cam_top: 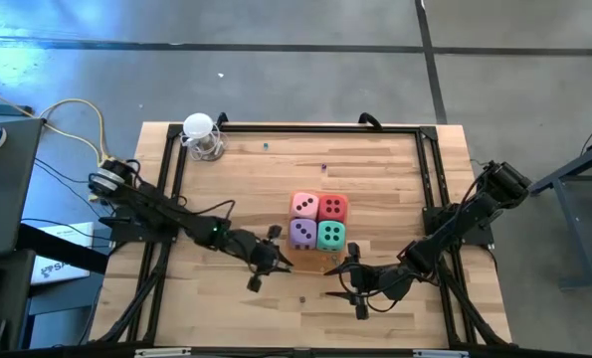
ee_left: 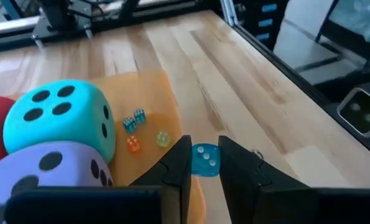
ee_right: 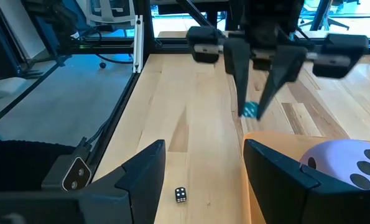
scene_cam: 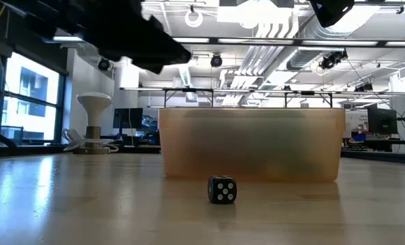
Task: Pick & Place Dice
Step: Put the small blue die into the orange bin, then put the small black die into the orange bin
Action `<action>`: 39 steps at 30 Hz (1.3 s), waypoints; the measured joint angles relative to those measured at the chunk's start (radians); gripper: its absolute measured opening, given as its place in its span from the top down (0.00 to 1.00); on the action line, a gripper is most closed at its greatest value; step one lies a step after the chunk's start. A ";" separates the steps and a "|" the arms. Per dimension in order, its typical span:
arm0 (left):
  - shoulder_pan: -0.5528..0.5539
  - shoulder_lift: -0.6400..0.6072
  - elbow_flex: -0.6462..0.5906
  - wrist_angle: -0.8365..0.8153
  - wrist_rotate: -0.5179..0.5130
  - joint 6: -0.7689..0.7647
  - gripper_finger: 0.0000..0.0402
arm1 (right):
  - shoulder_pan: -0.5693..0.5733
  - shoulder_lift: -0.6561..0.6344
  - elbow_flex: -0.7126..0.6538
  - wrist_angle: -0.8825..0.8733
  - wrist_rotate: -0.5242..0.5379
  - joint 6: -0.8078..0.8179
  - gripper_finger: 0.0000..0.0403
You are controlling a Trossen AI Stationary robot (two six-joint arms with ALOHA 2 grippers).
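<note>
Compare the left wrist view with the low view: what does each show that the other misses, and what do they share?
Only the left wrist view shows the left tool closed on a small blue die, four tiny dice lying on the orange tray, and the big teal die and lilac die. Only the low view shows a white lamp-like stand. Both show a small black die on the table, the orange tray and the wooden tabletop.
</note>
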 joint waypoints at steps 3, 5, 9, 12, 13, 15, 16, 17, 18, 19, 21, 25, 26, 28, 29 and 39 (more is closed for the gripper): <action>0.014 0.051 0.006 0.083 0.000 -0.022 0.82 | 0.000 0.000 0.000 -0.002 0.000 0.000 0.48; 0.022 0.084 0.006 0.142 0.000 -0.035 0.81 | 0.000 0.000 0.000 -0.002 0.000 0.000 0.48; 0.034 0.135 0.006 0.211 0.001 -0.042 0.79 | 0.000 0.000 0.000 -0.002 -0.001 0.001 0.48; 0.037 0.150 0.006 0.228 0.002 -0.045 0.75 | 0.000 0.000 0.000 -0.004 -0.001 0.015 0.48; 0.039 0.155 0.006 0.236 0.001 -0.051 0.73 | 0.000 0.000 0.000 -0.008 -0.001 0.018 0.48; 0.041 0.157 0.006 0.234 -0.007 -0.067 0.68 | 0.000 0.000 0.000 -0.010 -0.001 0.018 0.48; 0.041 0.157 0.006 0.237 -0.010 -0.072 0.65 | 0.000 0.000 0.000 -0.010 -0.001 0.018 0.48; 0.041 0.157 0.006 0.240 -0.010 -0.072 0.62 | 0.000 0.000 0.000 -0.010 -0.001 0.018 0.48; 0.041 0.157 0.006 0.240 -0.016 -0.073 0.60 | 0.000 0.000 0.000 -0.010 -0.001 0.018 0.48; 0.041 0.157 0.006 0.240 -0.025 -0.075 0.57 | 0.000 0.000 0.000 -0.010 -0.001 0.018 0.48; 0.041 0.157 0.006 0.245 -0.046 -0.080 0.51 | 0.000 0.000 0.000 -0.010 -0.001 0.018 0.48; 0.036 0.157 0.006 0.273 -0.054 -0.144 0.43 | 0.000 0.000 0.000 -0.010 -0.001 0.018 0.48; 0.033 0.157 0.006 0.280 -0.054 -0.171 0.41 | 0.000 0.000 0.000 -0.011 -0.001 0.018 0.48; 0.021 0.157 0.006 0.292 -0.049 -0.204 0.39 | 0.000 0.000 0.000 -0.011 -0.001 0.018 0.48; 0.013 0.157 0.006 0.291 -0.041 -0.202 0.37 | 0.000 0.000 0.000 -0.011 -0.001 0.018 0.48; -0.132 0.157 0.006 0.278 -0.016 -0.005 0.32 | 0.000 0.000 0.000 -0.011 -0.001 0.016 0.48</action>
